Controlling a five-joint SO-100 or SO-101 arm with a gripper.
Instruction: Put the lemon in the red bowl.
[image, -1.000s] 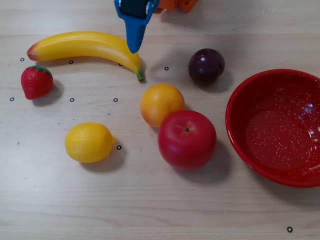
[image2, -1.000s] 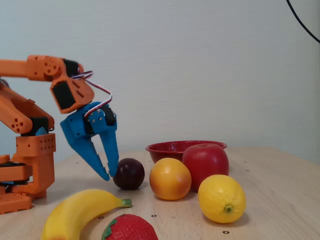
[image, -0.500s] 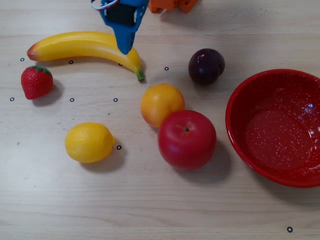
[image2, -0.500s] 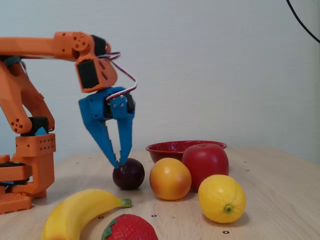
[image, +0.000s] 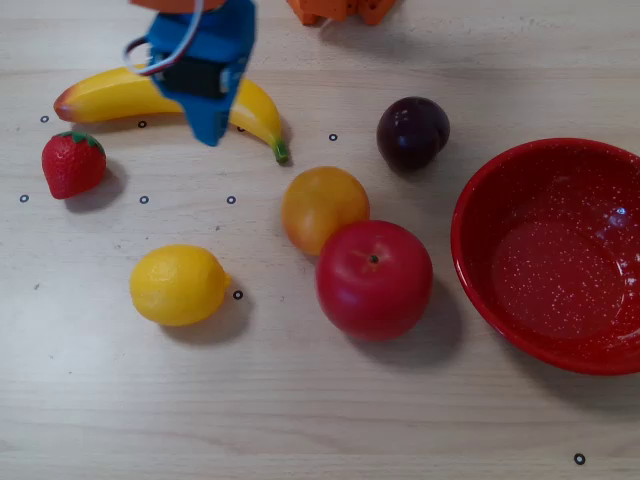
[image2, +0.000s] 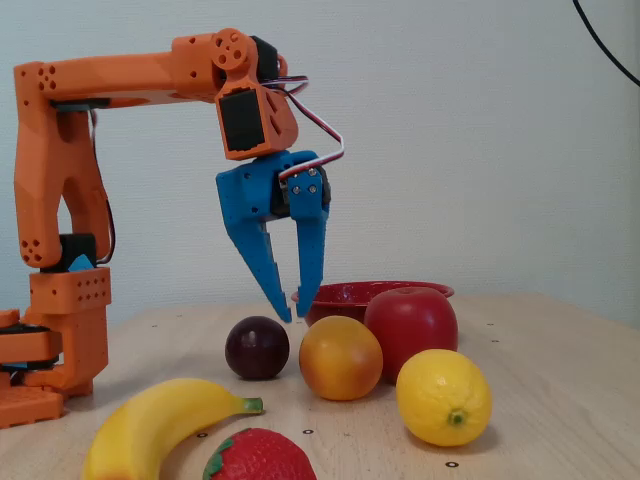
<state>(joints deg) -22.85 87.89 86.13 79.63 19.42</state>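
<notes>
So the lemon (image: 178, 285) sits on the table (image: 300, 420) toward the lower left of the overhead view, all by itself, nothing touching it. Its long axis runs roughly left to right in that view, and the little nub end points right, toward the apple (image: 374, 279). In the fixed view the lemon (image2: 444, 396) is the nearest fruit on the right, with the nub facing the camera.

The red bowl (image: 552, 255) is over at the right edge of the overhead view, with nothing in it, just the white speckles showing inside. It's well apart from the lemon, with the apple between the two. In the fixed view only the rim of the bowl (image2: 350, 293) peeks out behind the apple (image2: 411, 322).

The blue pincer (image2: 292, 307) hangs in the air on the orange arm (image2: 120, 80), tips pointing down, holding nothing. Its fingers stand a little apart, narrowing to a small gap at the tips. In the overhead view the pincer (image: 208, 135) covers the middle of the banana (image: 258, 110), well up and away from the lemon.

Other stuff: an orange (image: 323, 208) touching the apple's upper left, a dark plum (image: 412, 132) above them, and a strawberry (image: 72, 163) at the far left just below the banana's end.
</notes>
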